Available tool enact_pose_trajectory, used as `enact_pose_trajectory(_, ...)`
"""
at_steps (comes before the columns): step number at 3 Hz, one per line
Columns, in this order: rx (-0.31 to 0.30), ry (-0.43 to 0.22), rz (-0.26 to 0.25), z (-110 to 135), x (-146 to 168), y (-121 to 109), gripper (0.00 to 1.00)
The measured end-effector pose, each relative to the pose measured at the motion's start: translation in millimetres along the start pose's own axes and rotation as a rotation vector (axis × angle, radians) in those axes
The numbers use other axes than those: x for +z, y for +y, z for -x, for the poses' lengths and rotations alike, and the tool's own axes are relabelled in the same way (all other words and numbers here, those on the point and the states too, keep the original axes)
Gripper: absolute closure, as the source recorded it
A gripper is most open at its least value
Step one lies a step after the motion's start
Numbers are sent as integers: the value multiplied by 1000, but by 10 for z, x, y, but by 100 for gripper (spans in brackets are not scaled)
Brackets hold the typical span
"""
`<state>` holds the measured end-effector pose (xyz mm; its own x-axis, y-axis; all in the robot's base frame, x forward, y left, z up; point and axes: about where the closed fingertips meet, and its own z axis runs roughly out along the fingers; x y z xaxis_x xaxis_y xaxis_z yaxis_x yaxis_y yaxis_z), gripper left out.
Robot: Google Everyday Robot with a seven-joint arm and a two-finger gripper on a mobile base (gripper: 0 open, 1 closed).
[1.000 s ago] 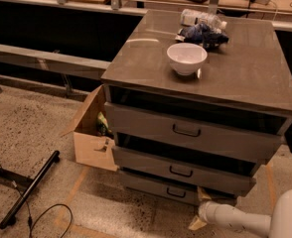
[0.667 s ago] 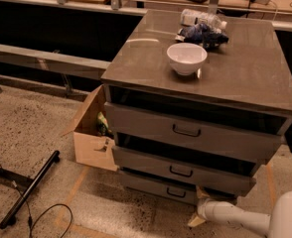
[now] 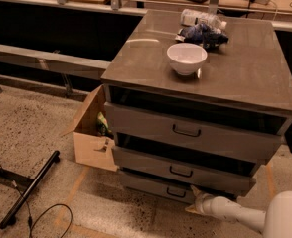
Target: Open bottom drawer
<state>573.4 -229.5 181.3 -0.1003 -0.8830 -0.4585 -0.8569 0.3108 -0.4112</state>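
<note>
The grey cabinet (image 3: 245, 78) has three wide drawers, each with a dark loop handle. The bottom drawer (image 3: 146, 183) is the lowest and slimmest, and its handle (image 3: 176, 193) sits at its centre. My gripper (image 3: 195, 198) is at the end of a white arm coming in from the lower right. It is low by the floor, just right of the bottom drawer's handle and against the drawer's front, under the middle drawer (image 3: 151, 163). The top drawer (image 3: 185, 131) is the tallest.
A white bowl (image 3: 186, 58), a plastic bottle (image 3: 200, 18) and a dark blue bag (image 3: 201, 33) sit on the cabinet top. An open cardboard box (image 3: 90, 138) stands against the cabinet's left side. A black stand leg (image 3: 29, 188) and cable lie on the floor at the left.
</note>
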Motion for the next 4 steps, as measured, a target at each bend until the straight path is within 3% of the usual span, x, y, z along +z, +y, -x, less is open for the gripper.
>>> enact_pose_trajectory(2, 3, -10, 33, 43, 53, 45, 85)
enact_pose_trajectory(3, 3, -10, 33, 62, 19, 28, 100)
enact_pose_trajectory(4, 3, -10, 33, 74, -4, 17, 100)
